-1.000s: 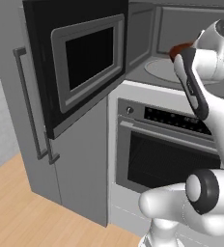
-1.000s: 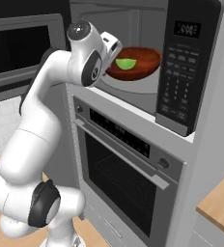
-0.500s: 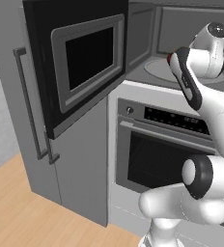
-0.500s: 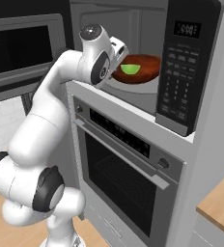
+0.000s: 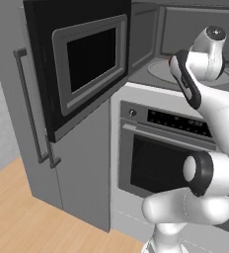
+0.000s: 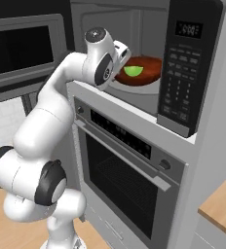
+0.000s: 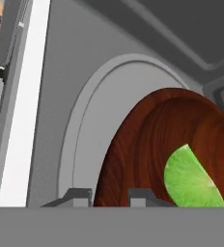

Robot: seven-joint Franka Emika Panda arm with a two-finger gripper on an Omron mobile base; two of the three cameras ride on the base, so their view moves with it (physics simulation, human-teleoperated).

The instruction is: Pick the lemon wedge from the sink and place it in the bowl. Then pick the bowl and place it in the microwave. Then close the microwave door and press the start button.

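I see the bowl [image 6: 140, 72] on the microwave [image 6: 183, 68] turntable [image 7: 85, 144] — lemon wedge [image 7: 191, 181] inside; gripper [image 7: 109, 195] at the bowl's rim, grip I cannot tell.

Red-brown bowl [image 7: 147, 144], green wedge [image 7: 191, 178]

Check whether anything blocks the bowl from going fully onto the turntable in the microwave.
Nothing visible does. The bowl, with the lemon wedge inside, is already over the turntable; the microwave door is swung wide open.
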